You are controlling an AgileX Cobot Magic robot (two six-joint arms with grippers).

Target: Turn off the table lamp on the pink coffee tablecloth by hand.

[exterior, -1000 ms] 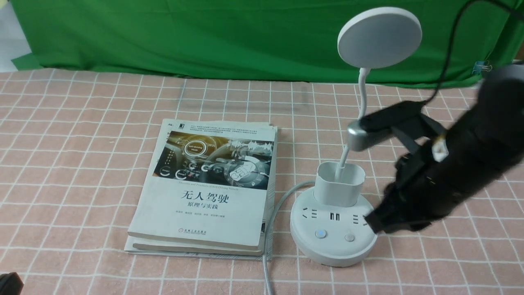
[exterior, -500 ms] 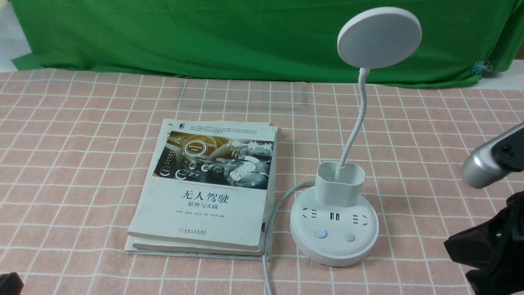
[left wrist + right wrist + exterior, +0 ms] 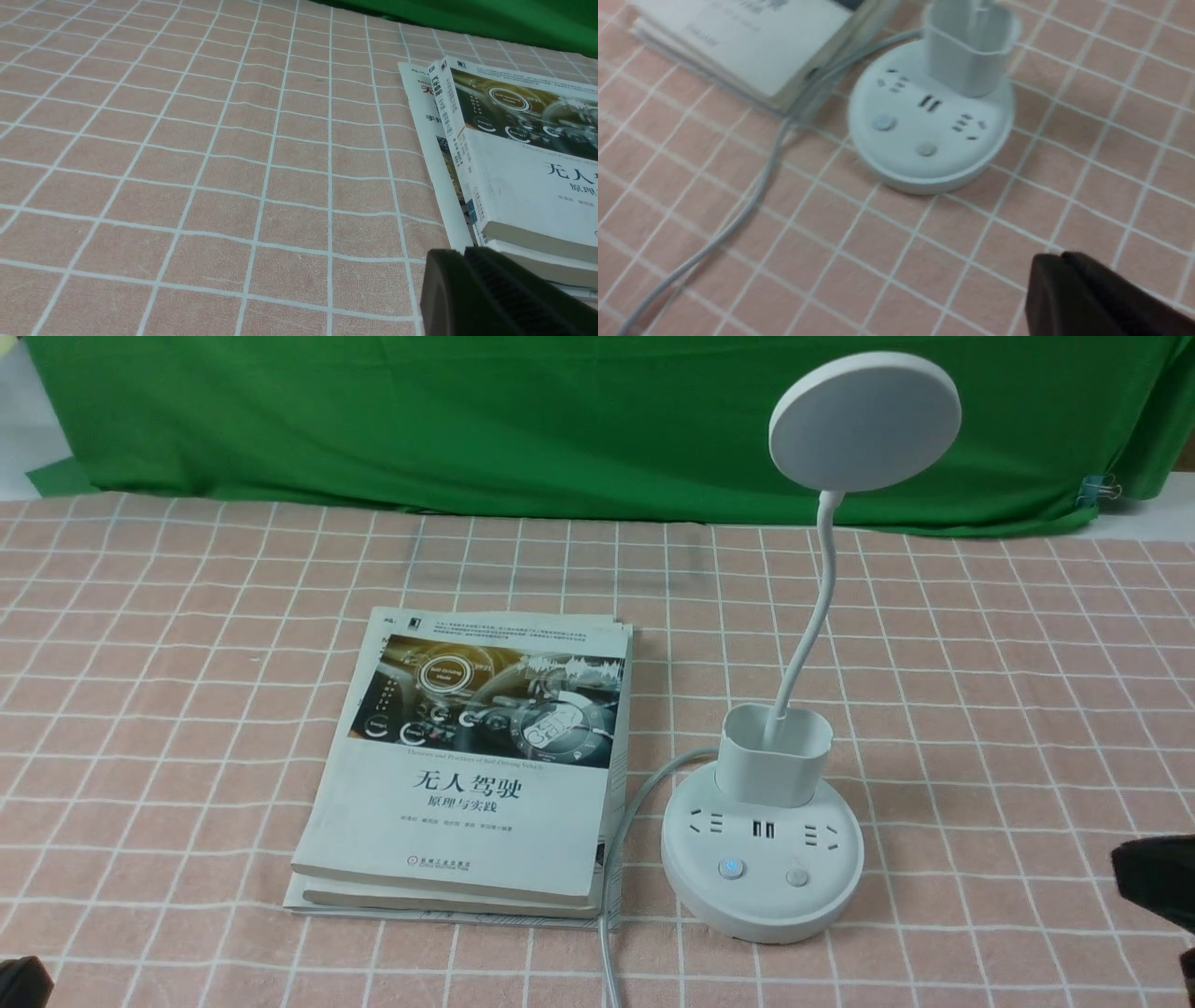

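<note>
Standing beside books (image 3: 467,775), table lamp (image 3: 764,887) on tablecloth (image 3: 187,663)

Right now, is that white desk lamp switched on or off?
Probably off: the lamp's disc head looks dull grey, without glow, though one base button shines blue.

Stack of white paperback books (image 3: 439,887) lying flat, left of centre, spines facing left. Top book (image 3: 467,812): cover photo of car dashboard with glowing round icons, black Chinese title 无人驾驶 below. Lower books poke out at near edge. Plain green backdrop cloth (image 3: 467,420) across back. Small binder clip (image 3: 1102,487) at its right end.
</note>
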